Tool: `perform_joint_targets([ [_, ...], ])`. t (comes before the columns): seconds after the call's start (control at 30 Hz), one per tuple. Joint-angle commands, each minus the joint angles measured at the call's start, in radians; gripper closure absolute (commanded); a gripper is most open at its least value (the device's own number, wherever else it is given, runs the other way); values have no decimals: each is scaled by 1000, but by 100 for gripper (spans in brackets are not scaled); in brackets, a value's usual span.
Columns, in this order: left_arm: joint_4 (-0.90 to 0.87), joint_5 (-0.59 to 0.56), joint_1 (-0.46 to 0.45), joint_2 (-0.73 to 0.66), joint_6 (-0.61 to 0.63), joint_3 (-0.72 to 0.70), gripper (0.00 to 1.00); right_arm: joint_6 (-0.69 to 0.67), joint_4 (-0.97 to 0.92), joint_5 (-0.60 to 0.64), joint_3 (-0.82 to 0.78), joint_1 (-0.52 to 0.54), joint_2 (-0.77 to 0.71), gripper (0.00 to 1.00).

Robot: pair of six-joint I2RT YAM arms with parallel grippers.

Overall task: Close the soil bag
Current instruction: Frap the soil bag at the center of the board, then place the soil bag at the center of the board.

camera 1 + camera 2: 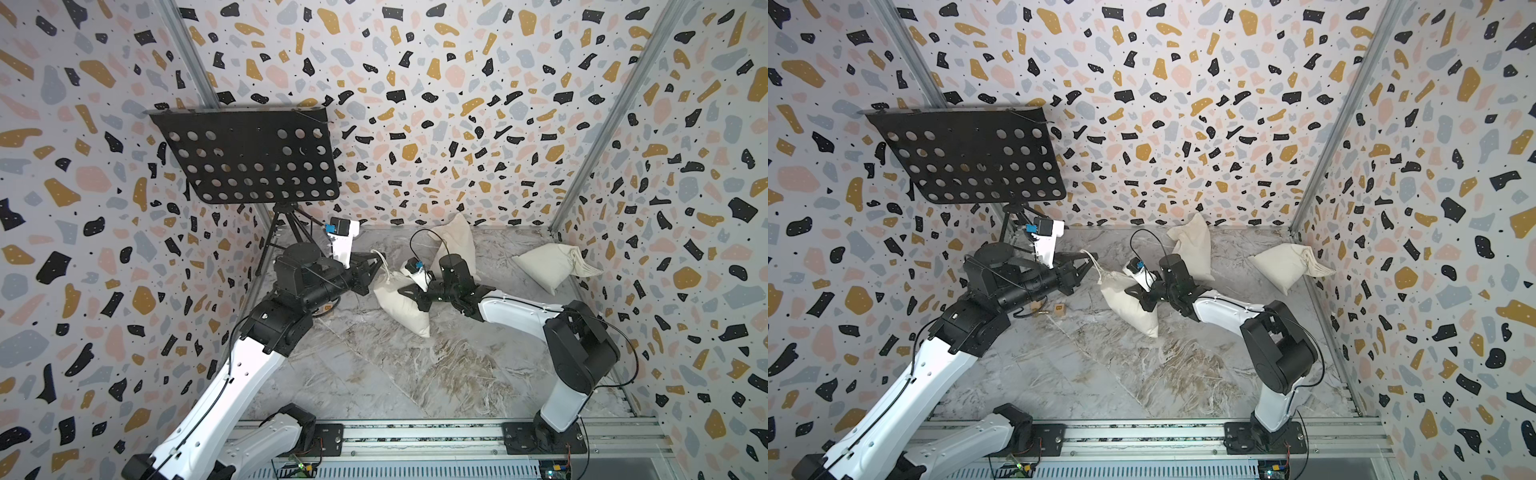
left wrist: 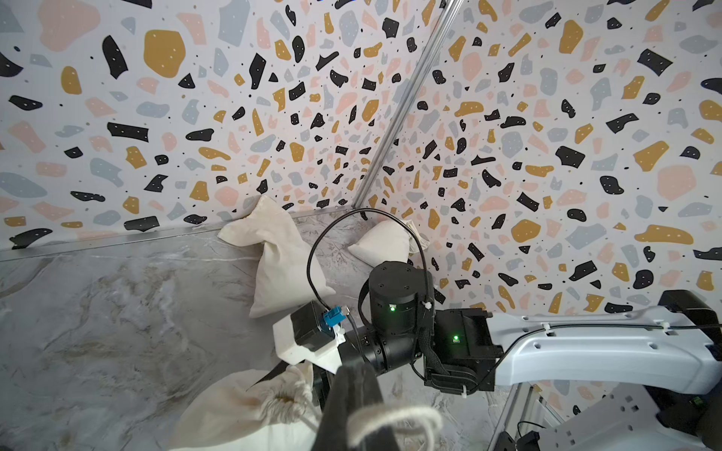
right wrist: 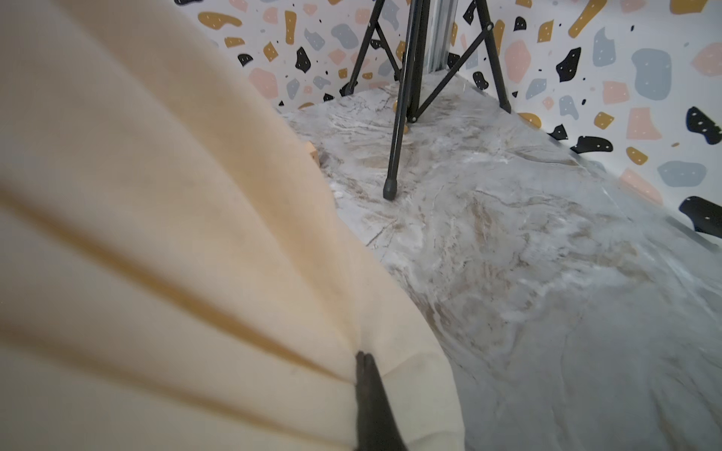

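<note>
**A:** Left gripper (image 1: 380, 261), finger state?

**B:** Fingers (image 2: 351, 394) pressed together on the drawstring cord (image 2: 394, 416). A loop of it lies across them in the left wrist view. From the tips the cord runs to the bag's gathered neck (image 2: 285, 402), which is just beside the gripper.

**A:** Right gripper (image 3: 363, 357)?

**B:** Fingers pressed together, pinching a fold of the soil bag (image 3: 156, 234). Creases in the cloth fan out from the pinch.

**A:** Bag position?

**B:** In both top views the soil bag (image 1: 399, 309) (image 1: 1129, 309) is held up at a tilt over the marble-patterned tabletop (image 1: 415, 374). It sits between the two grippers with its neck toward the left one.

**A:** Further out?

**B:** A flat cream cloth bag (image 1: 455, 241) leans on the back wall behind the right arm. A stuffed beige sack (image 1: 548, 266) lies near the right wall, well apart. A black perforated music stand (image 1: 249, 158) is in the back left corner, with its tripod feet (image 3: 388, 191) on the tabletop.

**A:** Any writing?

**B:** A small wooden block (image 1: 1060, 308) beside the left arm carries a dark mark, too small to read.
</note>
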Motion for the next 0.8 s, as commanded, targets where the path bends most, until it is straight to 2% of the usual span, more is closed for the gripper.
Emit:
perform_joint_targets([
  [0.0,349,-1,-5,-115,-5,-31,100,7,-203,180,-29,-58,-46,100],
  [0.07,377,-21,-5,-135,-5,-110,93,-3,-250,208,-21,-66,-99,100],
  [0.13,420,-9,-5,-146,-11,-183,82,-12,-316,231,-13,-74,-153,100],
  [0.27,463,2,-5,-121,5,-291,50,-17,-430,354,11,-95,-269,100],
  [0.37,455,-48,-4,-115,40,-346,27,-18,-484,481,19,-136,-350,100],
  [0.43,445,-89,-4,-123,69,-378,15,-19,-510,562,25,-182,-398,100],
  [0.53,422,-151,-3,-128,100,-423,7,-18,-524,641,46,-269,-431,100],
  [0.63,397,-218,-2,-112,119,-462,4,-3,-499,735,66,-362,-421,100],
  [0.77,361,-280,2,-79,143,-484,2,43,-483,811,100,-504,-328,100],
])
